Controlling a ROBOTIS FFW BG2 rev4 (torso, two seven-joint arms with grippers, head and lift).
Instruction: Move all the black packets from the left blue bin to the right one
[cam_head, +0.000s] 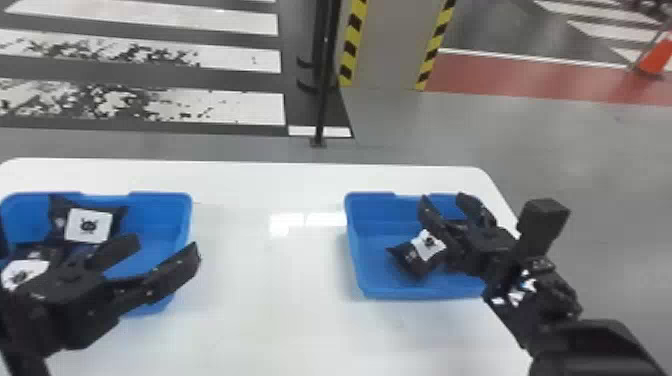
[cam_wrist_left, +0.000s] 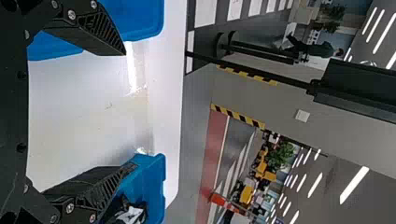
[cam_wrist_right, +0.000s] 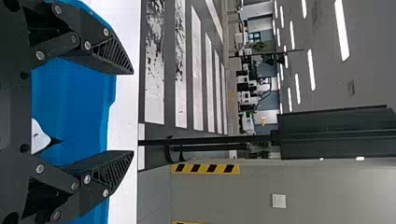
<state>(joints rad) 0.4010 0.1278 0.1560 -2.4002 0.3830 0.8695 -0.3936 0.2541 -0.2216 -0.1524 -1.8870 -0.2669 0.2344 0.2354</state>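
Bins: two, both blue, on one white table (cam_head: 270, 310). Left bin (cam_head: 160, 195) by the table's far left corner, right bin (cam_head: 352, 240) by its far right corner, well apart. Black packets: three visible, one white label on each. Two in left bin: far packet (cam_head: 89, 225) against the far wall, near packet (cam_head: 25, 272) at the left side, partly behind left gripper; can't tell about more underneath. One in right bin: right-bin packet (cam_head: 412, 256), just beside right gripper. Grippers: two. Left gripper (cam_head: 162, 247) over left bin, jaws wide, nothing between them. Right gripper (cam_head: 444, 198) over right bin, jaws also wide, no packet clamped. Beyond the table's far edge: one dark pole (cam_head: 325, 65), one column (cam_head: 390, 45) with two yellow-black striped edges, one orange cone (cam_head: 656, 55) farther right.
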